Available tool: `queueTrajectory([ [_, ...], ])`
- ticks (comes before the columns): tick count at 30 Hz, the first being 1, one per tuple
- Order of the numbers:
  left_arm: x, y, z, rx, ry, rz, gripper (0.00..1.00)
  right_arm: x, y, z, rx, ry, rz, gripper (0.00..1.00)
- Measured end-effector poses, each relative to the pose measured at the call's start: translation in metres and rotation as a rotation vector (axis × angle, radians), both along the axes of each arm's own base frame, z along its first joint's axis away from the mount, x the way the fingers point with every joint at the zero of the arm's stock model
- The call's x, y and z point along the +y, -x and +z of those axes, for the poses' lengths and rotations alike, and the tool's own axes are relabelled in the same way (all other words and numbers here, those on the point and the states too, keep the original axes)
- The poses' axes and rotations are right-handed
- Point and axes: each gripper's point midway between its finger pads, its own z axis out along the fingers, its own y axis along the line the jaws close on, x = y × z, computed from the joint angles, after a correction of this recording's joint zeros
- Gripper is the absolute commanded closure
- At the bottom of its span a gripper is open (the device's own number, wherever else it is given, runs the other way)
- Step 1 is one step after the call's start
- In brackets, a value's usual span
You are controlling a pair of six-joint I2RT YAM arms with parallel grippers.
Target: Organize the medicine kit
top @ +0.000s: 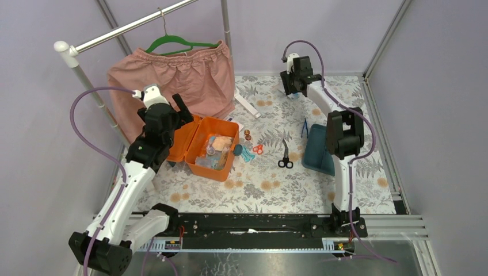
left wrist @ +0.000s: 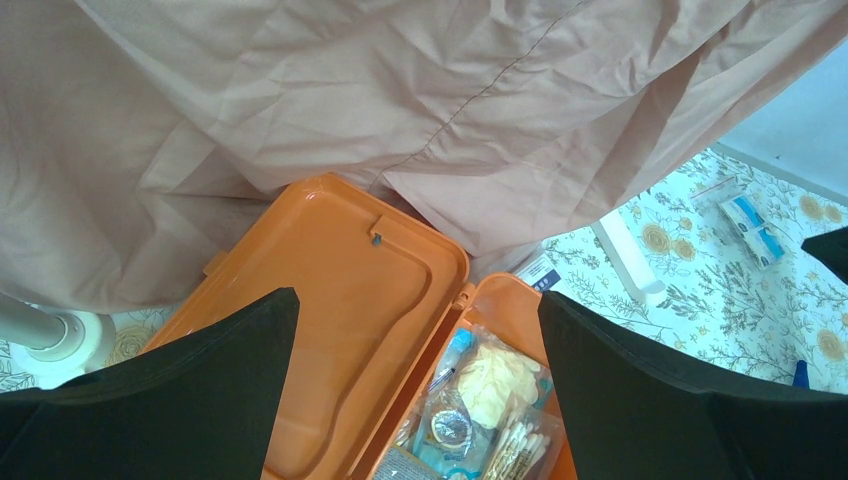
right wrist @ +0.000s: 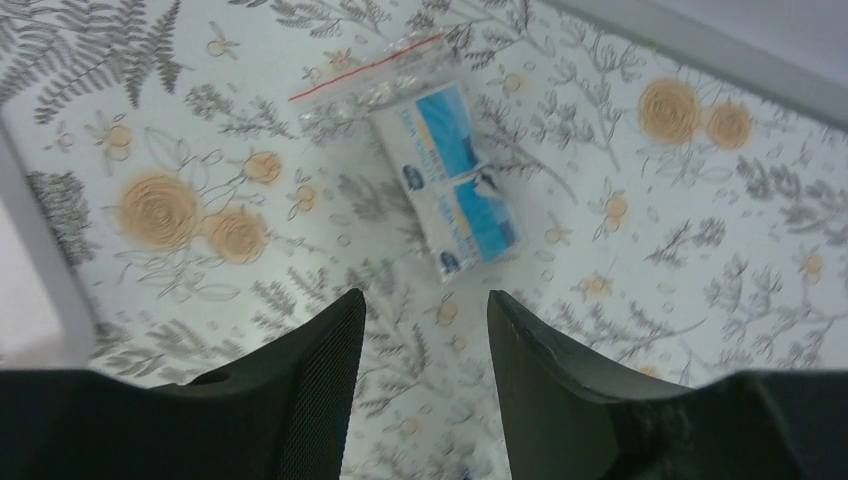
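Top view: orange box (top: 214, 150) sits on the flowered cloth (top: 276, 190), its lid (top: 183, 142) thrown open on the left side, bagged supplies filling the inside. Left gripper (top: 179, 109) hangs over that lid. Dark teal insert tray (top: 318, 150) lies well to the right of the box, partly behind the right arm. Black scissors (top: 285, 159) lie between box and tray; small red-handled scissors (top: 258, 148) are nearer the box. Pink garment (top: 178, 80) on a green hanger (top: 181, 43) hangs just behind the box. Right gripper (top: 292, 86) is far off, behind and right of the box, low over the cloth

Left wrist view: fingers (left wrist: 200, 380) spread wide, nothing between them. Lid and box lie below, clear packets (left wrist: 480, 410) in the box. Garment drapes down to the lid's far edge

Right wrist view: jaws partway apart, empty. A clear zip bag of blue-and-white sachets (right wrist: 445, 175) lies flat on the cloth just beyond the fingertips, not touched
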Motion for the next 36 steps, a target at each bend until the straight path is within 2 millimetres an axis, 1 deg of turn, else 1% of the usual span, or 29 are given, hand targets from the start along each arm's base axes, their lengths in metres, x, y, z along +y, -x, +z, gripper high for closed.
queueTrajectory([
  [4,0.0,-0.001,-0.002,0.005,-0.002,0.0,0.01,-0.007,-0.025,-0.009,-0.019,0.056,0.065,0.44],
  [6,0.0,-0.001,-0.002,0.006,-0.002,0.0,0.01,-0.009,-0.033,-0.014,-0.026,0.082,0.09,0.43],
  [9,-0.001,-0.001,-0.002,0.007,-0.003,-0.001,0.01,-0.008,-0.039,-0.026,-0.018,0.115,0.133,0.42],
  [16,-0.003,-0.002,-0.004,0.013,-0.005,-0.007,0.01,-0.004,-0.033,-0.058,0.045,0.14,0.204,0.41],
  [21,-0.003,-0.002,-0.005,0.016,-0.006,-0.007,0.01,-0.001,-0.032,-0.071,0.069,0.139,0.231,0.41],
  [26,-0.003,-0.003,-0.006,0.02,-0.006,-0.007,0.01,-0.001,-0.03,-0.08,0.089,0.145,0.242,0.42],
  [28,-0.003,-0.003,-0.006,0.019,-0.006,-0.007,0.01,-0.001,-0.031,-0.083,0.092,0.146,0.243,0.45],
  [32,-0.003,-0.003,-0.006,0.019,-0.006,-0.007,0.01,-0.001,-0.033,-0.086,0.092,0.149,0.246,0.57],
  [34,-0.003,-0.003,-0.006,0.02,-0.007,-0.007,0.01,-0.001,-0.035,-0.087,0.089,0.153,0.246,0.64],
  [36,-0.003,-0.003,-0.006,0.019,-0.006,-0.007,0.01,-0.001,-0.036,-0.087,0.086,0.157,0.246,0.73],
])
